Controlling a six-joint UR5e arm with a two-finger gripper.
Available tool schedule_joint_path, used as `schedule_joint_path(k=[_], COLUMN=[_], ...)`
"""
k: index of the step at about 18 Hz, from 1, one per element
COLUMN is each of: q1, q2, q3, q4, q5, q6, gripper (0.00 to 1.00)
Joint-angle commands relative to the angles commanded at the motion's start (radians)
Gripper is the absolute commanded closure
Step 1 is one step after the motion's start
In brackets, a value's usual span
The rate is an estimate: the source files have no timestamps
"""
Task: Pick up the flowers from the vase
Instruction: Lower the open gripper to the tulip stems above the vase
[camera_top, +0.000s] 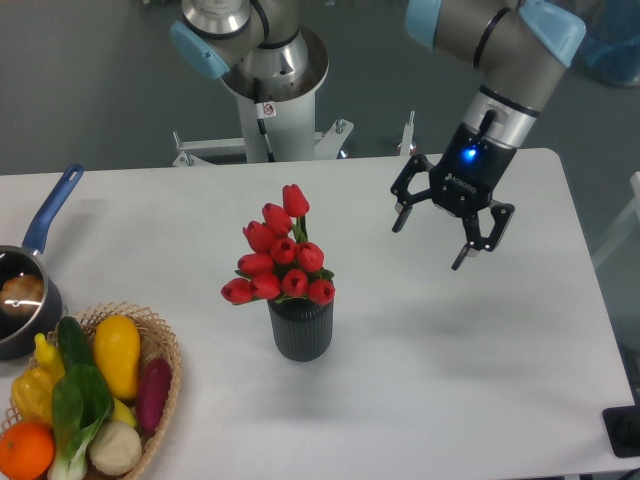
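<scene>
a white table (420, 380) stood before a grey wall, with the robot's pedestal (268, 100) behind its far edge. the vase (301, 327), dark and ribbed, stood upright near the middle of the table. the flowers (281, 262), a bunch of red tulip buds, sat in the vase's mouth and rose above it, leaning slightly left. the gripper (431, 241) hung in the air to the right of the flowers and well apart from them, at about the height of the upper buds; its jaws were spread wide and held nothing, and a blue light glowed on its body. left of the vase, at the table's edge, lay a wicker basket (160, 340) of vegetables and fruit, and beyond it a blue-handled saucepan (30, 275).
</scene>
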Motion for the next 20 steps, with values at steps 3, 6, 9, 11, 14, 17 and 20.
schedule_joint_path(k=[3,6,9,11,14,17,20], q1=[-0.056,-0.083,-0.110,-0.110,-0.114,-0.135,-0.140], q2=[-0.009,-0.034,-0.049,-0.049,-0.051,-0.054,-0.054], q3=[-0.002,-0.011,-0.024,-0.029,-0.031,-0.043,-0.048], q4=[0.000,0.000,-0.002,-0.002,-0.003,-0.003,-0.006], q5=[0.003,0.002,0.005,0.006,0.014,0.008,-0.002], q6=[0.046,0.077,0.135,0.135,0.188,0.212,0.219], gripper=[0.00,0.00,0.00,0.00,0.00,0.00,0.00])
